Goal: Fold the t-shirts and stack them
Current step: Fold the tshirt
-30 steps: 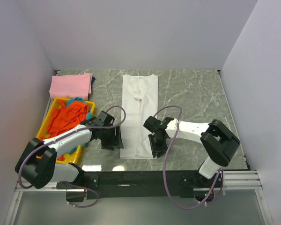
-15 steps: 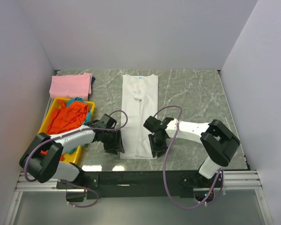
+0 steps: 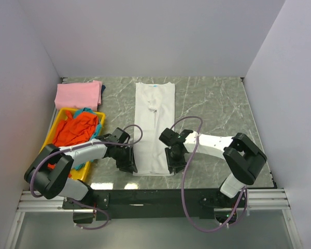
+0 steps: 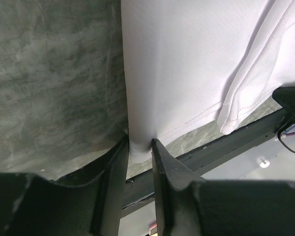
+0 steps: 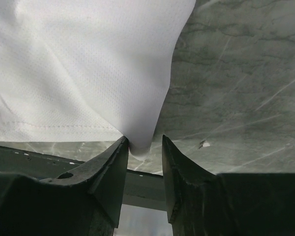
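White short-sleeved cloth t-shirt (image 3: 154,124) lies lengthwise on the grey marbled table (image 3: 212,104), its near hem corners between the fingers of the left gripper (image 4: 140,147) and right gripper (image 5: 143,145). Both corners should rise level and together, with the hem carried straight toward the far blue-labelled collar (image 3: 155,85) so the fold lands square.

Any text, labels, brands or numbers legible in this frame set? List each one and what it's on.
None can be read.
Blue neck label on the white t-shirt, top view: too small to read.
Both wrist views show only plain cloth and table, with no print.
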Tool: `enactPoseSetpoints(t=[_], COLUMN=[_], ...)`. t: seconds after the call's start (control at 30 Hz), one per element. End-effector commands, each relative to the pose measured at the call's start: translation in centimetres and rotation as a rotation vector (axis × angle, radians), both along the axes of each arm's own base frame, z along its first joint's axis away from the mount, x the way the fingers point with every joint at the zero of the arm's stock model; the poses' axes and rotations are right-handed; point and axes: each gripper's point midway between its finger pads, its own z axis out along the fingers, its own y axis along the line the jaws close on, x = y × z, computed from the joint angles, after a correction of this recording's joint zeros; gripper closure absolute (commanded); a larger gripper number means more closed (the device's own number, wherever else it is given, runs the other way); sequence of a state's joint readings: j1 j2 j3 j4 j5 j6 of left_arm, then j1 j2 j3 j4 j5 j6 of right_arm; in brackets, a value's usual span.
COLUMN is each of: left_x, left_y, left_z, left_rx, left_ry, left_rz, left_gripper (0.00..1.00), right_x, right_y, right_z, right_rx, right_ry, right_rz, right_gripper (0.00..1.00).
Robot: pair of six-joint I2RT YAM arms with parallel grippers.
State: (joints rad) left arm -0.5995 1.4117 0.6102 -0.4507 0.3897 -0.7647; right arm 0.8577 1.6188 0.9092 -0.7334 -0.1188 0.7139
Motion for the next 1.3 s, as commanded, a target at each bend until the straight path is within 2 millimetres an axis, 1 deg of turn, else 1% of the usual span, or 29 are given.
enactPoseSetpoints(t=[0.0,0.23,0.4,0.53,0.8,0.93,0.97,1.07,1.13,1.17,1.27], left_x=[-0.7,-0.7,-0.7,-0.9,-1.1,-1.2,-1.2,-1.4,-1.5,-1.6,-1.7], left_y=[1.0,1.0,1.0,1.0,1.1,1.1,1.1,1.4,1.5,1.5,1.7], left_z=[-1.5,-1.5,-1.5,-1.7,-1.8,-2.0,-2.1,-2.4,-2.6,-2.7,-3.0], left_rx=[0.067,0.069,0.07,0.072,0.077,0.081,0.085,0.102,0.112,0.117,0.137], left_ry=[0.019,0.018,0.019,0.026,0.033,0.039,0.042,0.051,0.056,0.061,0.067], left_rz=[-0.011,-0.014,-0.014,-0.015,-0.017,-0.02,-0.02,-0.018,-0.019,-0.017,-0.017], left_gripper=[0.67,0.67,0.68,0.68,0.68,0.72,0.75,0.78,0.82,0.87,0.9], right_x=[1.0,1.5,1.4,1.2,0.9,0.7,0.6,0.4,0.2,0.2,0.1], right_y=[0.5,2.0,1.6,1.4,0.9,0.7,0.5,0.1,0.0,-0.1,-0.3], right_z=[2.0,2.8,1.6,1.1,0.1,0.1,0.3,0.7,0.9,1.0,1.2], right_rx=[0.025,0.066,0.024,0.01,-0.015,-0.023,-0.021,-0.016,-0.015,-0.011,-0.018], right_ry=[-0.063,-0.08,-0.059,-0.051,-0.032,-0.031,-0.034,-0.041,-0.043,-0.046,-0.046], right_rz=[-0.007,0.028,0.035,0.041,0.043,0.039,0.038,0.028,0.023,0.02,0.015], right_gripper=[0.59,0.59,0.59,0.62,0.74,0.83,0.88,0.94,0.96,0.97,0.98])
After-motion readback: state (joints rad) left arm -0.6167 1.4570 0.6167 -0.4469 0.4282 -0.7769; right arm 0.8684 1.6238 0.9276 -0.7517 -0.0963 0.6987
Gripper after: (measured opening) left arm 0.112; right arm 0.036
